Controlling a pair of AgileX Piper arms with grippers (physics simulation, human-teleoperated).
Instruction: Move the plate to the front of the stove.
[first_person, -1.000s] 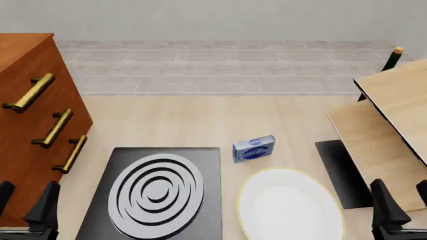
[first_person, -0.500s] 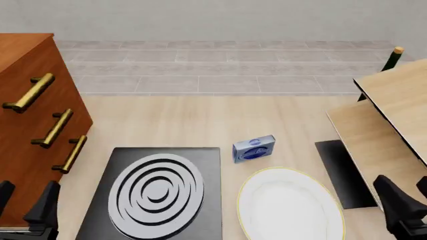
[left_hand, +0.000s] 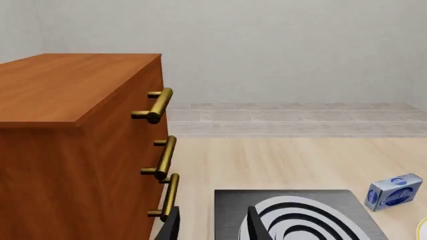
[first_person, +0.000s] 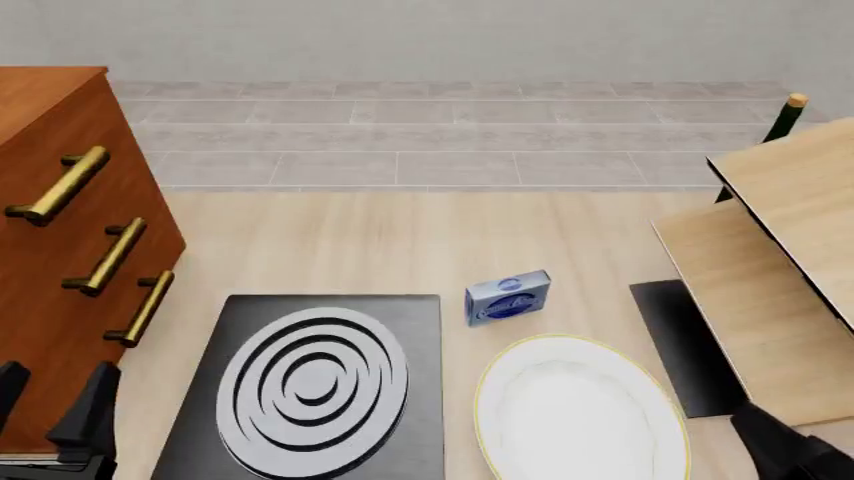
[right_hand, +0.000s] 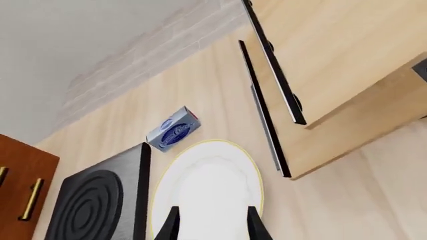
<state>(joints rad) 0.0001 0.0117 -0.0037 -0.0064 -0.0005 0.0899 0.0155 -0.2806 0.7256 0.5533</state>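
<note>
The plate (first_person: 581, 410), white with a thin gold rim, lies flat on the table just right of the stove (first_person: 320, 390), a dark square slab with light grey ring burner. In the right wrist view the plate (right_hand: 210, 187) sits straight beyond my right gripper (right_hand: 212, 227), which is open and empty, with the stove (right_hand: 100, 205) beside it. In the front view only part of my right gripper (first_person: 787, 448) shows, at the bottom right corner. My left gripper (first_person: 47, 410) is open and empty at the stove's near left, by the cabinet; its wrist view shows the left gripper (left_hand: 212, 230) and the stove (left_hand: 293, 215).
A small blue-and-white box (first_person: 509, 297) stands just behind the plate. A brown cabinet (first_person: 67, 250) with brass handles fills the left. Stacked wooden boards (first_person: 787, 250) overhang a black mat (first_person: 687, 345) at the right. A dark bottle (first_person: 785, 115) stands behind them.
My right gripper has dropped lower towards the front view's bottom right corner, so less of it shows. The left gripper, plate and stove have not moved.
</note>
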